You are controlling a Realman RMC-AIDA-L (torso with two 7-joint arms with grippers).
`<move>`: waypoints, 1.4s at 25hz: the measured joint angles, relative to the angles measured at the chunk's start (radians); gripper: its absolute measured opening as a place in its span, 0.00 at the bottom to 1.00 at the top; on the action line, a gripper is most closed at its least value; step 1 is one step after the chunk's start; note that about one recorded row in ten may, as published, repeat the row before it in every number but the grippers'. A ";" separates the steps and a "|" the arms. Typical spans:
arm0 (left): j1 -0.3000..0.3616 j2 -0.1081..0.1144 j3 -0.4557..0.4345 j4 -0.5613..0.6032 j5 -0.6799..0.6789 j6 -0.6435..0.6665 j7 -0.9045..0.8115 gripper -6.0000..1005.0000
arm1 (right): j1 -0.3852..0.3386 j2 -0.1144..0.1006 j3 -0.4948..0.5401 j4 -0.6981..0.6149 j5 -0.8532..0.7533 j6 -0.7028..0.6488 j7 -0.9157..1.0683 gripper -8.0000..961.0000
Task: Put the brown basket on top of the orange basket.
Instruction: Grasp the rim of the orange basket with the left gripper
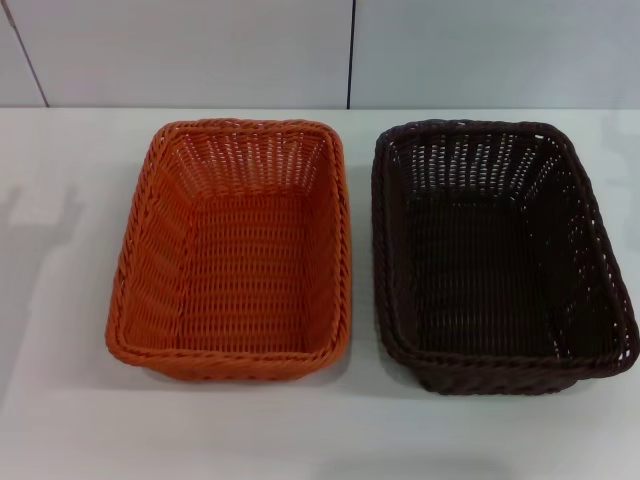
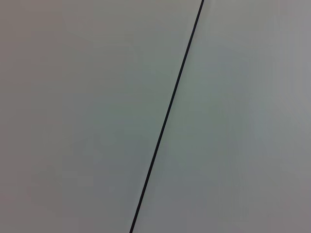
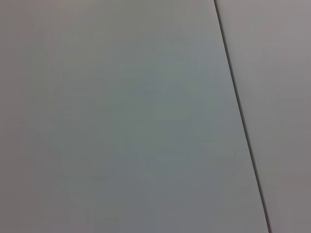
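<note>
The brown basket (image 1: 500, 258) is a rectangular woven basket, so dark a chocolate that it reads almost black. A thick braided rim runs all the way round it, and below that the sides slope inward toward a narrower flat bottom. The upper part of the walls is openwork, with small gaps through which the pale surface behind shows, while the bottom is a tighter weave of fine rows. It stands upright and empty on the right half of the white desk (image 1: 60, 300), its long sides running from the front edge toward the back edge, its far rim near the back edge and its right rim close to the desk's right side.

Just beside it on the left, with a narrow strip of bare desk between the two rims, stands the orange basket (image 1: 232, 250). It has the same shape and weave, a braided rim and sloping openwork sides, in bright orange, and is also upright and empty. The two do not touch.

Behind the desk's back edge rises a pale panelled wall (image 1: 200, 50) with thin dark seams. Both wrist views show only such pale panels crossed by one dark seam. Neither gripper is in view, so the state of their fingers cannot be told.
</note>
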 joint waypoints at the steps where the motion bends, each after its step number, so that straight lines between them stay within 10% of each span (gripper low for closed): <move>1: 0.000 0.000 0.000 0.000 0.000 0.000 0.000 0.81 | 0.000 0.000 0.000 0.000 0.000 0.000 0.000 0.60; 35: 0.002 -0.003 0.003 0.000 0.000 0.005 -0.012 0.81 | 0.016 0.000 -0.007 -0.013 0.000 -0.002 0.000 0.60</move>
